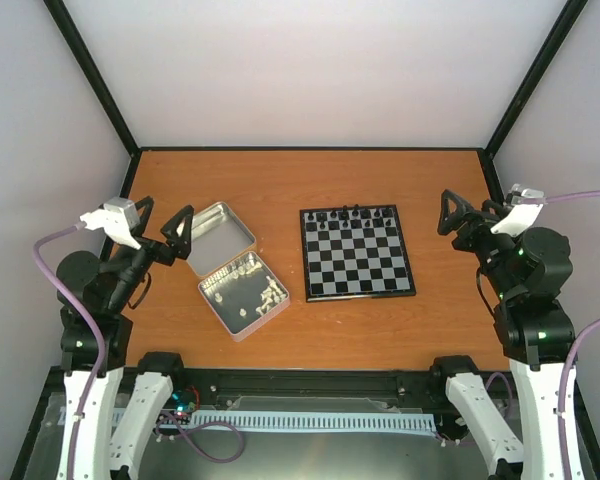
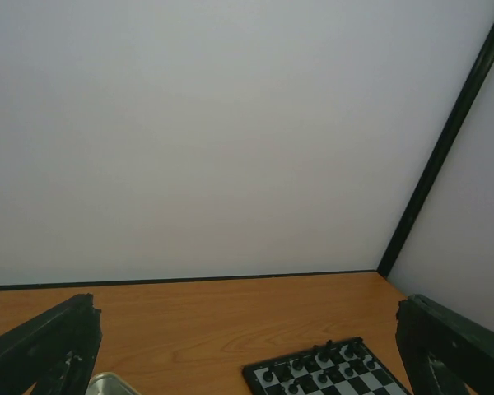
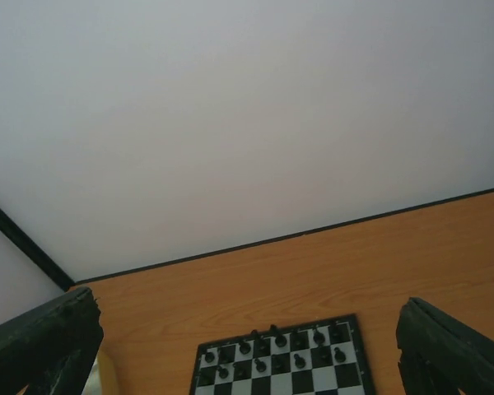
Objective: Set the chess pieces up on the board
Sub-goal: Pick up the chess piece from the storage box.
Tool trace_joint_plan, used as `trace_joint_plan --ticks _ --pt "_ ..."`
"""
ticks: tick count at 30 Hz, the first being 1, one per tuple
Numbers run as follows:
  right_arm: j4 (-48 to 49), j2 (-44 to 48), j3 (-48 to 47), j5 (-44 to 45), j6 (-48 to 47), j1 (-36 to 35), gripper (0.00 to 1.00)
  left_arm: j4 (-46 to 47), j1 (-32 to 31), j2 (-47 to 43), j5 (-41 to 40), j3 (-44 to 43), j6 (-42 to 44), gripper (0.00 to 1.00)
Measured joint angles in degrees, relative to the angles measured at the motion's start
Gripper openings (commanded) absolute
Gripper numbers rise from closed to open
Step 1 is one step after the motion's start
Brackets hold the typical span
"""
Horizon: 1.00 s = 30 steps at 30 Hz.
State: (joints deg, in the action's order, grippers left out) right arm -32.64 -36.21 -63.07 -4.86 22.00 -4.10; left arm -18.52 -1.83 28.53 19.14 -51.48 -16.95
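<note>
The board lies at the table's middle right, with tiny black figures on its two far rows; its near rows are bare. It also shows in the left wrist view and the right wrist view. The white chess pieces lie loose in an open silver tin left of the board. My left gripper is open and empty, raised beside the tin's lid. My right gripper is open and empty, raised right of the board.
The tin's open lid lies behind the tin, its corner in the left wrist view. Pale walls with black frame posts enclose the wooden table on three sides.
</note>
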Motion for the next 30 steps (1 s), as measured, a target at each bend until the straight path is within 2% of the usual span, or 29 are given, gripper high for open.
trace_joint_plan --ticks 7,10,15,18,21,24,29,30 --pt "2.7 0.4 4.5 -7.7 5.3 1.4 0.98 3.2 1.1 -0.2 6.5 2.4 -2.7 1.0" --pt "3.4 -0.4 6.3 -13.7 6.6 1.6 0.96 3.5 1.2 -1.1 8.3 5.3 -5.2 1.0" --pt "5.3 -5.2 9.0 -24.8 7.8 1.8 0.92 -1.5 1.4 -2.3 7.9 11.2 -10.3 1.0" --pt "6.4 -7.3 10.8 -28.0 8.5 1.2 0.9 -5.7 1.5 -2.8 7.3 14.1 -13.4 0.98" --pt "8.1 -10.4 13.2 -29.4 9.5 -2.0 0.88 -9.8 1.6 -2.5 8.4 16.7 -15.6 0.87" --pt "9.3 -14.3 14.0 -27.3 10.3 -8.6 0.88 -13.0 1.6 -1.2 10.9 19.0 -15.8 0.82" --pt "12.5 -22.4 14.2 -22.4 11.1 -19.1 0.84 -16.4 1.7 2.9 12.1 19.5 -15.3 0.62" --pt "13.2 -24.2 14.3 -21.5 11.4 -20.4 0.84 -16.7 1.4 4.2 11.8 19.5 -15.3 0.56"
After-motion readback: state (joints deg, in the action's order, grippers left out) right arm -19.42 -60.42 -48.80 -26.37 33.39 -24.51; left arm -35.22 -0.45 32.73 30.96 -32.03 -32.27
